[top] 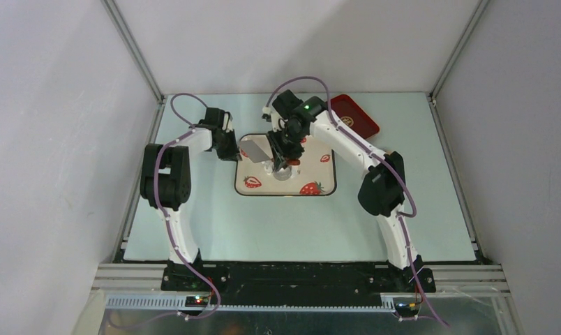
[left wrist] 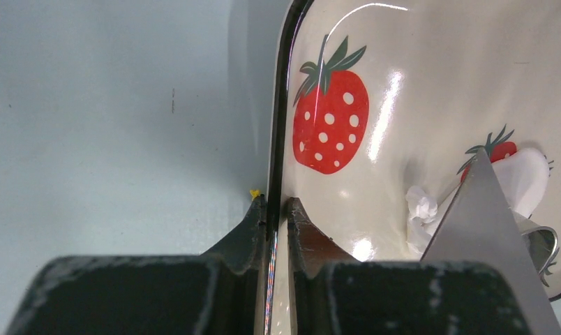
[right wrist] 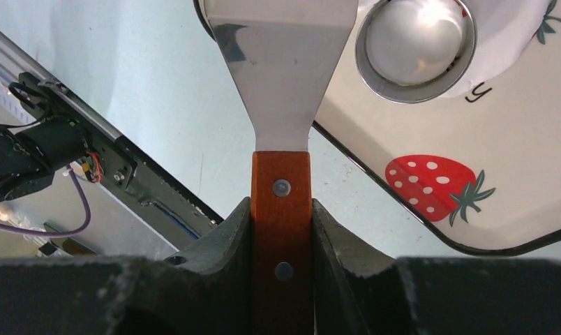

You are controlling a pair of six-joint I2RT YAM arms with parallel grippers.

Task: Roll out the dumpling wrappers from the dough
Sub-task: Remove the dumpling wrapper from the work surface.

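The right gripper (right wrist: 281, 209) is clamped on the wooden handle (right wrist: 281, 202) of a scraper (right wrist: 281, 63), one finger pressed against each side of the handle. The scraper's long axis runs straight out from the jaws, so the steel blade (top: 253, 149) leads the tool. In the right wrist view, a silvery cup (right wrist: 415, 45) is seen beside the blade, to its right. It stands on the dough (right wrist: 518, 35), which lies flattened and white on the strawberry tray (left wrist: 280, 105). The dough is therefore beside the blade and off its axis to the right, not in line with it. Whether the blade edge touches the dough cannot be determined.

The left gripper (left wrist: 274, 209) is pinched on the tray's left rim, and the dough lies well across the tray from it. The right arm is the nearer one. Any approach to the dough is judged to require a sideways shift of the blade towards the cup.
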